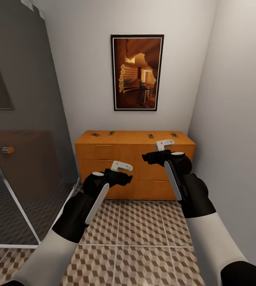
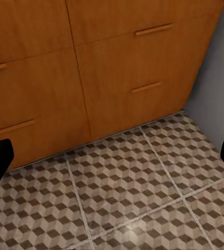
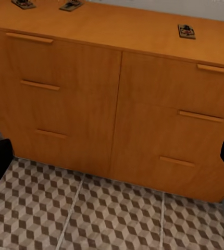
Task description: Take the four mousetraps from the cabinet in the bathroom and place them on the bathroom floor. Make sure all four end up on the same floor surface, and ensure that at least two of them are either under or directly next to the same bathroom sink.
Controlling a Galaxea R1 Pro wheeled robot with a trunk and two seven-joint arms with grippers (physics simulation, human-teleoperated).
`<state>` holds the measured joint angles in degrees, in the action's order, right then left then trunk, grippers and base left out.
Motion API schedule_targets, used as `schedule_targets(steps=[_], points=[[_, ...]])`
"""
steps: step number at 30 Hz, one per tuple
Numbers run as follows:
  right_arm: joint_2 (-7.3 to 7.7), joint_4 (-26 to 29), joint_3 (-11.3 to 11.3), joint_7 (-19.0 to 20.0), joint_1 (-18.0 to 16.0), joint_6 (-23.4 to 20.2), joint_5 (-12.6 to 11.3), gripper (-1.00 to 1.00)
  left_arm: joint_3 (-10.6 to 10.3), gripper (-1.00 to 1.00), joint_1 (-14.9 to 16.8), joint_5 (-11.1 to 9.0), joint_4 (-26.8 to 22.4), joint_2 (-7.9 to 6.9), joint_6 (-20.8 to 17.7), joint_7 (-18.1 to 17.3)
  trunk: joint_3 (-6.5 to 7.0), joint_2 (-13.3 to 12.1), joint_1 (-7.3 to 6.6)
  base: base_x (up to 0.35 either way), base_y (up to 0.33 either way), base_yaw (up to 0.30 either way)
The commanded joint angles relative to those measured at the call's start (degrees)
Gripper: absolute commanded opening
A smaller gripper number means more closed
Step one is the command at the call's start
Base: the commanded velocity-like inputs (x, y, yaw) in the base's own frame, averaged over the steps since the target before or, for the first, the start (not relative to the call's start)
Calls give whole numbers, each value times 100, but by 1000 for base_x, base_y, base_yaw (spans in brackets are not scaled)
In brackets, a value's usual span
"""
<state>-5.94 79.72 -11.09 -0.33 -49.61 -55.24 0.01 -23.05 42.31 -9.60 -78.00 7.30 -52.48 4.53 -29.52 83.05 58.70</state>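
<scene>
Ahead, smooth orange-brown cabinet (image 1: 134,165), four flat dark mousetraps (image 1: 150,136) on top, cube-patterned bathroom floor (image 1: 140,242), left gripper (image 1: 122,171) and right gripper (image 1: 156,151) both spread, empty.

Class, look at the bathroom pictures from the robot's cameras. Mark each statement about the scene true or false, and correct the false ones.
1. Four small dark-brown mousetraps lie on top of the orange-brown wooden cabinet. True.
2. The left hand grips a mousetrap. False: it is open and holds nothing.
3. A framed picture hangs on the wall above the cabinet. True.
4. One mousetrap already lies on the cube-patterned tiled floor. False: none shows on the tiles in view.
5. The right hand rests on the cabinet top. False: it hovers in front of the cabinet, open.
</scene>
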Motion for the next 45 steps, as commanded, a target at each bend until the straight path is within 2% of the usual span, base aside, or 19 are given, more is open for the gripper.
schedule_targets(steps=[1,18,29,45], points=[[1,3,-1,-3,-5,-27,2,100,8,100,5,-55,-4,0,-22,49,-6,3,3,271,0,-1],[17,8,9,-130,-5,-31,34,100,504,100,5,-48,-4,-8,-10,49,-6,3,3,322,0,0],[22,19,12,-600,-5,-23,34,100,550,100,5,-51,-4,-9,-15,48,-6,3,3,337,0,0],[48,98,46,-685,-5,-22,34,100,535,100,4,-51,-6,-9,-25,48,-6,3,3,303,0,0]])
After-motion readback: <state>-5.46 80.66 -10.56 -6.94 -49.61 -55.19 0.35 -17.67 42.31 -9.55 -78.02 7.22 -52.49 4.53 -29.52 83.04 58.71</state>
